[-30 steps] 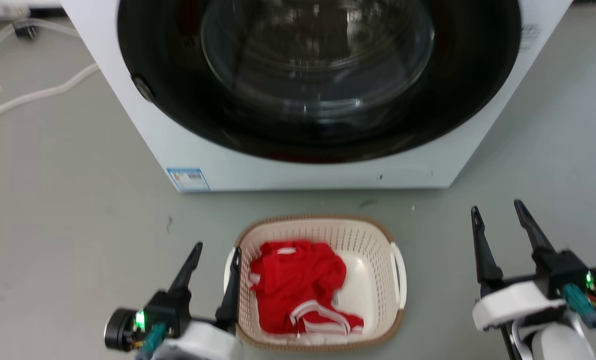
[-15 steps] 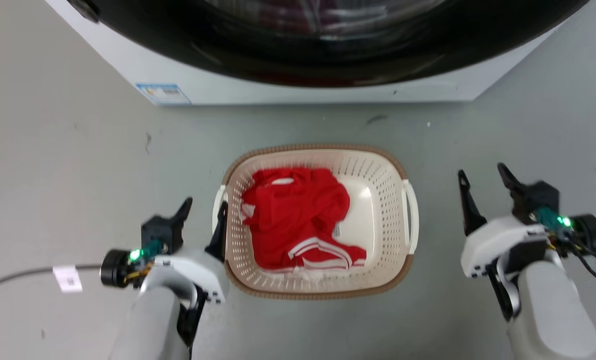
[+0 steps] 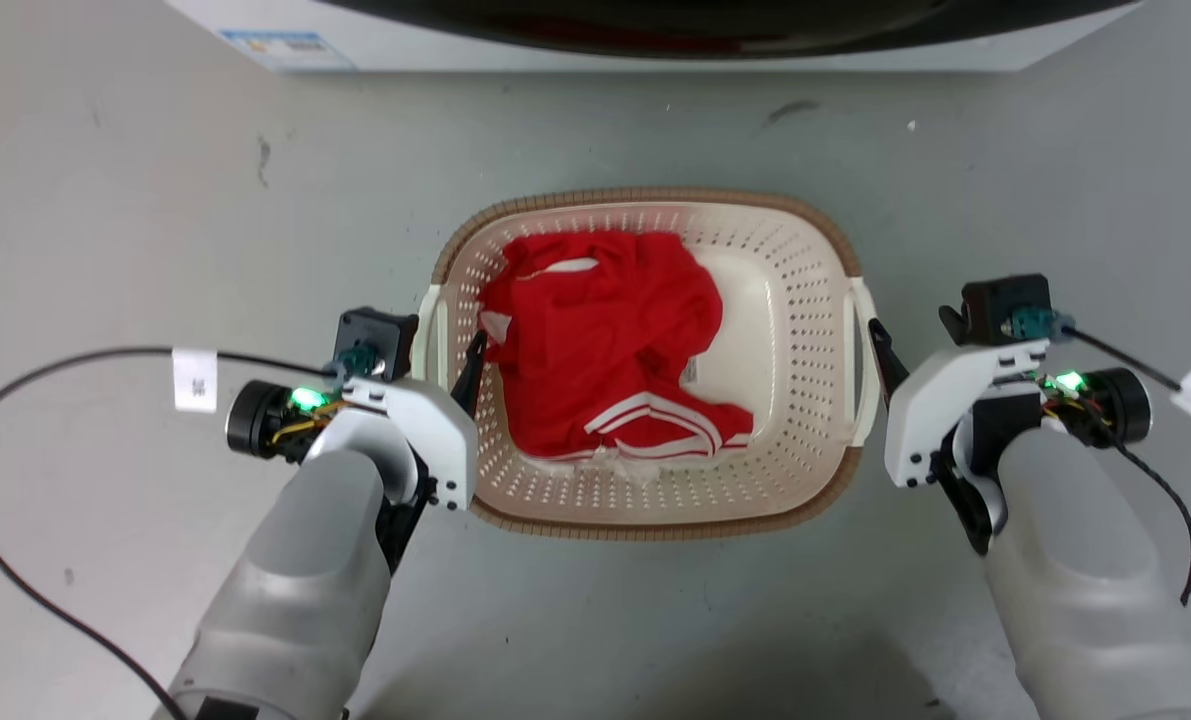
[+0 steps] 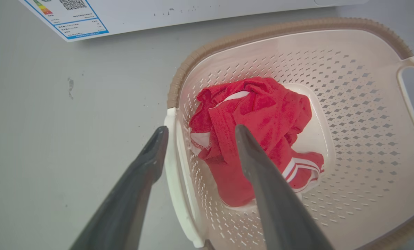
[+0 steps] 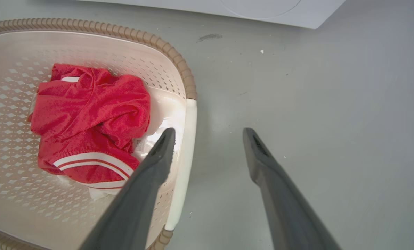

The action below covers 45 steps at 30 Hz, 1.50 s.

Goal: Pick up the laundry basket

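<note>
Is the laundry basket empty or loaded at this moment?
Loaded, far from full: the cream-white perforated plastic laundry basket holds a crumpled red garment with white stripes, lying low on its floor; the walls above are bare.

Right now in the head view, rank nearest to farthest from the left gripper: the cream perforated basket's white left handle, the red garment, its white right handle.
1. White left handle: between the fingers of the left gripper.
2. Red garment: inside the basket, beside the inner finger.
3. White right handle: opposite side.
</note>
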Available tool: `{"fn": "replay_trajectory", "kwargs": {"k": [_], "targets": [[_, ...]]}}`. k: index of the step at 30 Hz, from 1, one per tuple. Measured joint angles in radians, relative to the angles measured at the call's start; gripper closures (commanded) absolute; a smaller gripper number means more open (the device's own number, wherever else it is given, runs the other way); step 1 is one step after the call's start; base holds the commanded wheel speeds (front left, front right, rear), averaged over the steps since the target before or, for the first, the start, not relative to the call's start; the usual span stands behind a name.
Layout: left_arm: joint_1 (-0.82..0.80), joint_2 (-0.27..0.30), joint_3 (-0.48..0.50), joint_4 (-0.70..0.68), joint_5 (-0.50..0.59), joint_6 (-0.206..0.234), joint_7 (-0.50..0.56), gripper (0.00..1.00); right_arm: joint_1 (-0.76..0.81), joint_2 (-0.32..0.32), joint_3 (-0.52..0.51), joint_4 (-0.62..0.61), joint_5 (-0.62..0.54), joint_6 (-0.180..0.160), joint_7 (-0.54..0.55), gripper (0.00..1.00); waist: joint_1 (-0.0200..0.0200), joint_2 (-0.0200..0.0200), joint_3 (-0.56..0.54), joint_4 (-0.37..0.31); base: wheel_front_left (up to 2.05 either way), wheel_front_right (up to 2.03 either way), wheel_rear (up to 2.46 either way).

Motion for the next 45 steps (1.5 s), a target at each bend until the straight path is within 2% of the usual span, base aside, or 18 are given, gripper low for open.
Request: {"fn": "replay_trajectory", "kwargs": {"k": [5, 18, 32, 33, 34, 35, 45], "targets": [[-0.073, 0.011, -0.087, 0.076, -0.073, 0.0, 0.077, 0.0, -0.082, 0.0, 0.024, 0.109, 0.034, 0.0, 0.041, 0.0, 0.0, 0.0, 0.053, 0.013, 0.0, 0.0, 0.0], [-0.18, 0.052, -0.262, 0.125, -0.237, 0.0, 0.296, 0.0, -0.226, 0.0, 0.059, 0.284, 0.03, 0.0, 0.115, 0.0, 0.0, 0.0, 0.126, 0.028, 0.0, 0.0, 0.0], [-0.196, 0.084, -0.385, 0.1, -0.366, 0.0, 0.303, 0.01, -0.263, 0.0, 0.048, 0.365, 0.031, 0.0, 0.096, 0.0, -0.0001, 0.0, 0.143, 0.037, 0.0, 0.0, 0.0], [-0.196, 0.083, -0.393, 0.1, -0.375, 0.0, 0.302, 0.53, -0.263, 0.0, 0.044, 0.369, 0.031, 0.0, 0.096, 0.0, -0.0001, 0.0, 0.143, 0.037, 0.0, 0.0, 0.0], [-0.196, 0.083, -0.401, 0.098, -0.381, 0.0, 0.299, 1.0, -0.264, 0.0, 0.038, 0.372, 0.03, 0.0, 0.095, 0.32, -0.0001, 0.0, 0.143, 0.038, 0.0, 0.0, 0.0], [-0.196, 0.083, -0.408, 0.095, -0.388, 0.0, 0.298, 1.0, -0.264, 0.0, 0.029, 0.376, 0.03, 0.0, 0.095, 1.0, -0.0001, 0.0, 0.143, 0.039, 0.0, 0.0, 0.0], [-0.197, 0.081, -0.484, 0.078, -0.479, -0.001, 0.299, 1.0, -0.269, 0.003, -0.013, 0.401, -0.009, 0.0, 0.085, 1.0, -0.0001, 0.0, 0.137, 0.047, 0.0, 0.0, 0.0]]}}
